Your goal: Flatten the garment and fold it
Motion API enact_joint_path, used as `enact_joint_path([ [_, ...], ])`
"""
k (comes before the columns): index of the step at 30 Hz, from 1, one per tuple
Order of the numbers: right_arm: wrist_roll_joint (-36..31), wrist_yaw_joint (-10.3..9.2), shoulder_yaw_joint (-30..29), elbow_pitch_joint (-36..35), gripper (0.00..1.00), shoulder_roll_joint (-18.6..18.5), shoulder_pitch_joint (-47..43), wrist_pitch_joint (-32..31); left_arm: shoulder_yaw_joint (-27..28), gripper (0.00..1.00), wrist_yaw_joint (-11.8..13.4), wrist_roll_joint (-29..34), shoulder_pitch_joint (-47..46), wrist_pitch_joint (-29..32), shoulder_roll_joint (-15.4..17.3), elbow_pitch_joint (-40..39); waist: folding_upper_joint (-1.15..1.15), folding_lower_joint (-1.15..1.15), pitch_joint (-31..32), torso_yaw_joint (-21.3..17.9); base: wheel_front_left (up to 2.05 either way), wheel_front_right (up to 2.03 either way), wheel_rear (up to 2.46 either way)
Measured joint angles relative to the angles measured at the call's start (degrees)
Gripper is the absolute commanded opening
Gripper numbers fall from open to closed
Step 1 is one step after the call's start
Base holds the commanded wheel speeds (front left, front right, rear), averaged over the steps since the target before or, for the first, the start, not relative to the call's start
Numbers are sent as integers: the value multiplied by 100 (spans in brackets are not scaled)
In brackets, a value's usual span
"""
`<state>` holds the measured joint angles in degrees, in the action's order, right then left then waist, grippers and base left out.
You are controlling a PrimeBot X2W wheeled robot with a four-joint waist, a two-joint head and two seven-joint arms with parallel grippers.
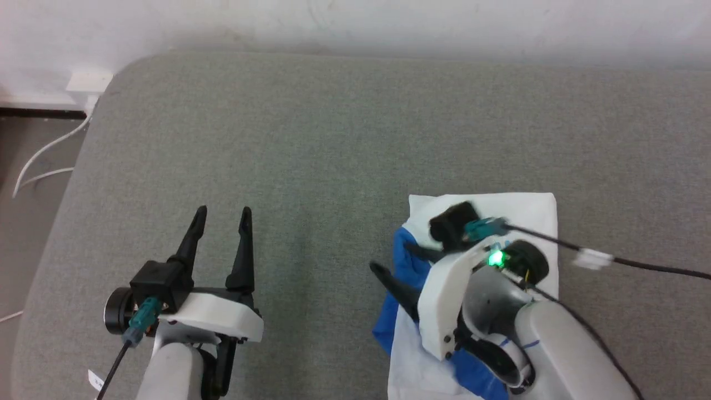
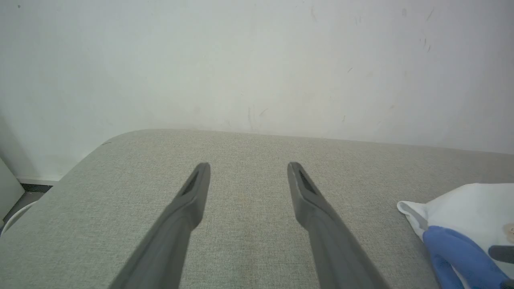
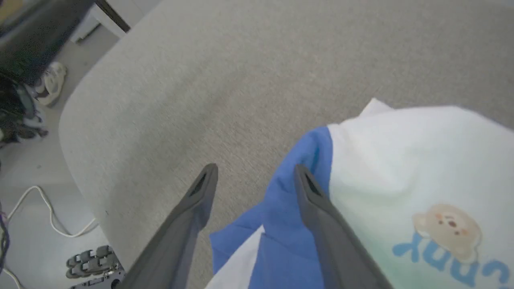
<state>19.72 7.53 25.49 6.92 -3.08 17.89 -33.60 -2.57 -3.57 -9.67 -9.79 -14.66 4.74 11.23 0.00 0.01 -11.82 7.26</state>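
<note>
The garment lies folded into a small bundle at the near right of the grey padded table, white body on top and a blue sleeve sticking out on its left side. A bear print shows on the white cloth. My right gripper hovers over the bundle's left edge, open, fingers pointing left. Seen from the right wrist, the right gripper has the blue sleeve lying under and between the spread fingers, not pinched. My left gripper is open over bare table, well left of the garment.
A pale wall runs behind the table. The table's rounded left corner drops to a floor with white cables and a wall socket. Shoes lie on the floor. A black cable trails right from my right wrist.
</note>
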Motion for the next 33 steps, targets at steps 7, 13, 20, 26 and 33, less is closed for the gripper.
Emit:
enact_joint_path([
  [7,580,1,-731,-1223,100,35,-225,1838,51,100,-42,34,13,-1,-13,-7,0,-1,200,-157,0,0,0],
  [13,625,1,-1984,-1490,100,26,-1134,2763,79,100,-44,71,110,-1,-32,-41,0,-1,385,-339,0,0,0],
  [20,726,0,-2726,-850,100,9,-1807,2461,71,100,-56,82,149,-1,-58,-57,0,-1,506,-484,0,0,0],
  [26,1122,0,-2647,-298,100,11,-1834,1816,44,100,-100,89,149,-1,-69,-52,0,-1,494,-442,0,0,0],
  [33,1425,0,-2419,165,100,12,-1810,1048,25,100,-142,102,149,-1,-88,-40,0,-1,458,-340,0,0,0],
])
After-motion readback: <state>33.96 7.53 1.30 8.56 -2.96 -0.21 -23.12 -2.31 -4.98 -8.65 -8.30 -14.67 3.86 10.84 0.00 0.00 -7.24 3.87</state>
